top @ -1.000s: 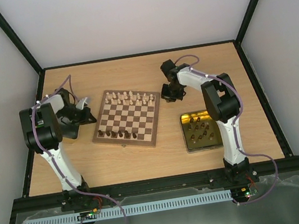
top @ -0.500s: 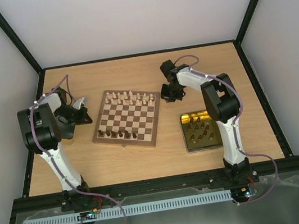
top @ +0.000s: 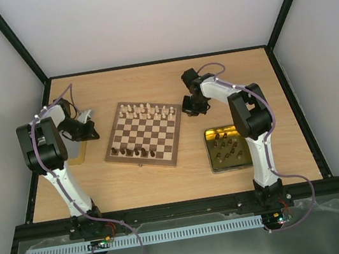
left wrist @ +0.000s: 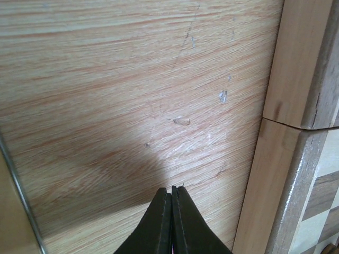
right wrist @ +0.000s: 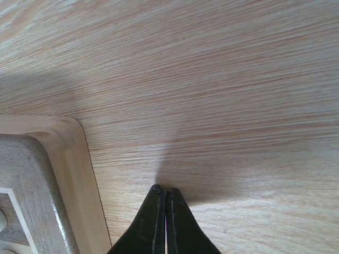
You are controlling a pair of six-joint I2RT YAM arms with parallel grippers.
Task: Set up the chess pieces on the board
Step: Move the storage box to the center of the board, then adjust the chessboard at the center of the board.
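Hovering left gripper (left wrist: 171, 188): fingers pinched together, empty, over bare table (left wrist: 106, 106) just left of the board (top: 145, 134).
Right gripper (right wrist: 165, 189): likewise pinched and empty, off the far right corner.
Board position: mid-table, probably so both arms can reach it.
Chess pieces (top: 148, 112): pale far rows, dark near row incomplete; more wait in the gold tray (top: 212, 159).

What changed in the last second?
The left end effector pulled leftward, away from the board, as its arm swung back. It stayed shut and empty. The right end effector, also shut, the chess pieces and the gold tray did not move.
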